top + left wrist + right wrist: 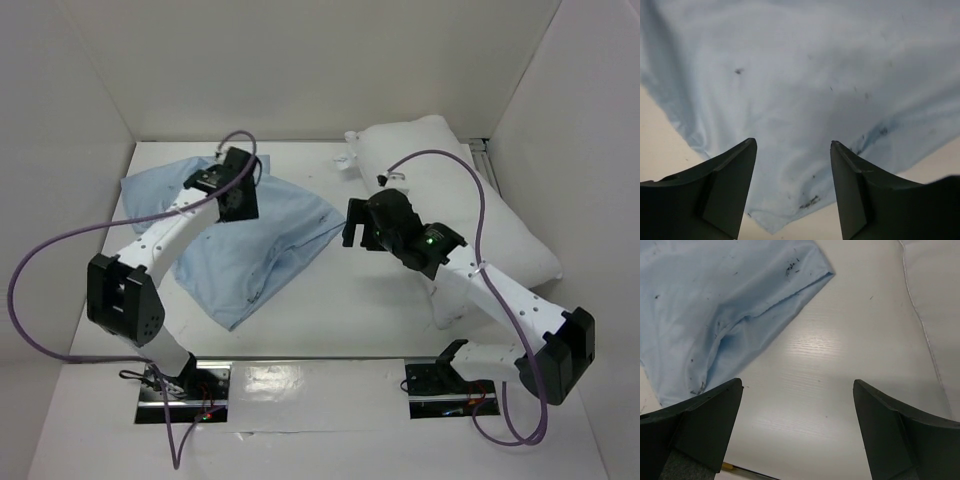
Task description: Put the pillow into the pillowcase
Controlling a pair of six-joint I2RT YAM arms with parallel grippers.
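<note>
Pillow (520, 240) partly behind right arm (500, 292); left gripper (792, 146), right gripper (797, 385) both spread

The end effector (797, 427) gapes over table (840, 365), pillowcase (715, 300) left, pillow (935, 290) right.

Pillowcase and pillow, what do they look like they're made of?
The pillowcase looks like thin woven cloth, perhaps cotton: light blue, matte, wrinkled and limp, with dark specks. The pillow seems a smooth white fabric shell over soft filling: plump, rounded, seamed at its edge. The fibres cannot be told.
</note>
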